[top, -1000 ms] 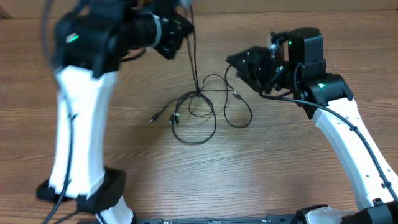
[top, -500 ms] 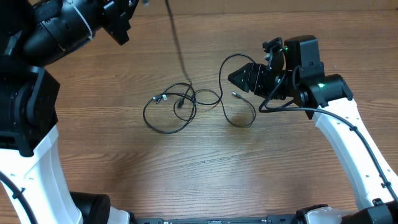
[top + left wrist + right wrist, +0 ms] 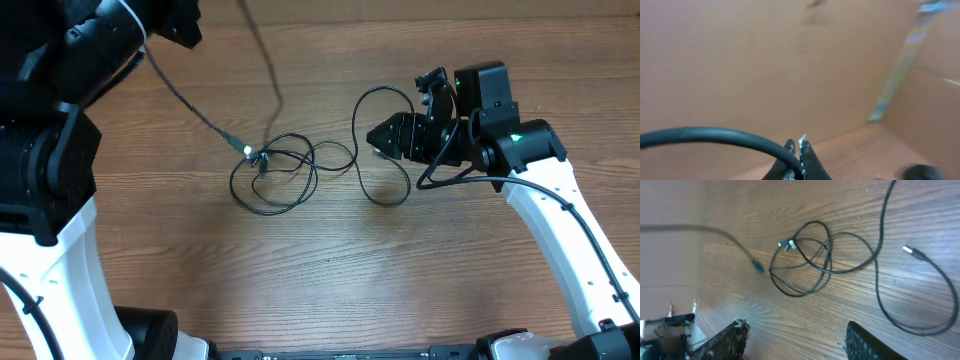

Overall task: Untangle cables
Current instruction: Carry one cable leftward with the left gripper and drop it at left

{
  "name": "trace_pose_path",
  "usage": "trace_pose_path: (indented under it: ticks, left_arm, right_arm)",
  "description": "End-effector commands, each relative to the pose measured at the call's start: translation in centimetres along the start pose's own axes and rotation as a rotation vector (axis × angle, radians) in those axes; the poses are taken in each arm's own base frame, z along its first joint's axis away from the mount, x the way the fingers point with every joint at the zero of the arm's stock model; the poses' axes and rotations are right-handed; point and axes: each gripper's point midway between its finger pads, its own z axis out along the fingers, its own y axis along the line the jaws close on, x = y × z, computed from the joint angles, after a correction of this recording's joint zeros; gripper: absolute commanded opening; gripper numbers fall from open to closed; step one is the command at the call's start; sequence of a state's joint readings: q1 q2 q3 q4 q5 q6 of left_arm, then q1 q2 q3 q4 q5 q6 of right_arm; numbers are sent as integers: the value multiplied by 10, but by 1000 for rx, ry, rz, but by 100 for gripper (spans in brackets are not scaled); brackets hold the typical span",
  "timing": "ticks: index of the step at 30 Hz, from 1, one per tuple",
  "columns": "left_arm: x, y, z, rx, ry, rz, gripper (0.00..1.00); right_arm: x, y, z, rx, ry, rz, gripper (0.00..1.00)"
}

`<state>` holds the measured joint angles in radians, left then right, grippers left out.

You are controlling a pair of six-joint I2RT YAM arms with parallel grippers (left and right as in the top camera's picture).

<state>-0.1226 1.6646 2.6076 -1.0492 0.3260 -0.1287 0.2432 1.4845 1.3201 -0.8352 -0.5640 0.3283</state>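
The cables lie as a loose black coil in the middle of the table, also seen in the right wrist view. My left gripper is shut on one black cable and is raised at the far left. That strand slants down to a bright plug at the coil. Another strand hangs blurred above the coil. My right gripper is open, held above a cable loop with a silvery plug. Nothing lies between its fingers.
The wooden table spreads around the coil. My left arm's white and black body covers the left side. My right arm reaches in from the right front. A cardboard wall fills the left wrist view.
My left gripper has swung up and left with the cable, dragging the coil leftward and pulling one strand taut. My right gripper has dropped slightly toward the loop.
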Motion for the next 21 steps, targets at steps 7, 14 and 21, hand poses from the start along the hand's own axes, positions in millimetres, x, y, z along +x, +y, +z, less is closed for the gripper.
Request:
trace_pose_path:
  ticks: [7, 14, 21]
  left_arm:
    - [70, 154, -26, -798, 260, -23, 4]
    - [85, 253, -84, -1119, 283, -144, 4]
    - [93, 312, -146, -1215, 250, -301, 4]
  right_arm:
    - [-1, -7, -1, 49, -7, -19, 61]
    - [4, -16, -1, 99, 8, 0, 60]
    - [5, -19, -2, 113, 9, 4, 58]
